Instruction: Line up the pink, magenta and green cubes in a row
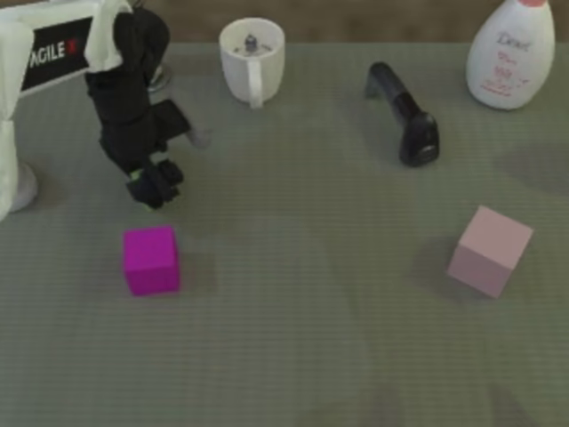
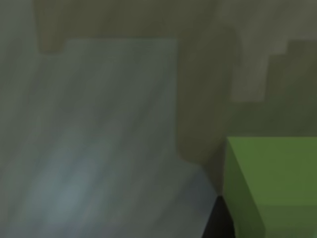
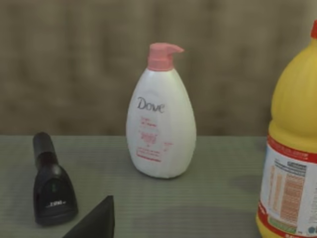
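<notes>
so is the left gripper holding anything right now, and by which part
Yes, the green cube, between its fingers. The green cube sits right by the left gripper in the left wrist view; from above the arm hides it.

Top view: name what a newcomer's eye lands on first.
The vivid magenta cube at the table's left, with the left gripper hovering just behind it. Next, the pale pink cube alone at the right. The green cube shows only in the left wrist view, close up.
</notes>
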`<state>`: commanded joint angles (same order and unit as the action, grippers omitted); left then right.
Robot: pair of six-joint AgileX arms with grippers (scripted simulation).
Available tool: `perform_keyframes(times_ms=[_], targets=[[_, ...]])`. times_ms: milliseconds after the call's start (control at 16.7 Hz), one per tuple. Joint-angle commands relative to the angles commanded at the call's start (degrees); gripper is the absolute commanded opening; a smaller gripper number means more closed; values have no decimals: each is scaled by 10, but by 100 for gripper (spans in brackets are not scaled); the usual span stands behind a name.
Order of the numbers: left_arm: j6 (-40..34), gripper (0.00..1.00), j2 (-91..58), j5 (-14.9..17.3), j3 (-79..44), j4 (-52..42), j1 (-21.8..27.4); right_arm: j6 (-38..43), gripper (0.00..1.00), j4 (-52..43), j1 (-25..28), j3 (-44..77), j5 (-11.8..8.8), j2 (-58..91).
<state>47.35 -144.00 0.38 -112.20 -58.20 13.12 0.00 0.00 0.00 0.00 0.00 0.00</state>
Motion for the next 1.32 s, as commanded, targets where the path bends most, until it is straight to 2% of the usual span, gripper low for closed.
perform_keyframes(times_ms=[480, 900, 1200, 1320], targets=[[-6, 0, 24, 9, -9, -23, 0, 0, 100, 0, 0, 0, 0, 0], [-8, 0, 53, 8, -100, -145, -11, 0, 100, 0, 0, 0, 0, 0], [-7, 0, 52, 8, -101, -146, -6, 0, 100, 0, 0, 0, 0, 0], [-10, 0, 52, 8, -103, -148, 13, 0, 100, 0, 0, 0, 0, 0]])
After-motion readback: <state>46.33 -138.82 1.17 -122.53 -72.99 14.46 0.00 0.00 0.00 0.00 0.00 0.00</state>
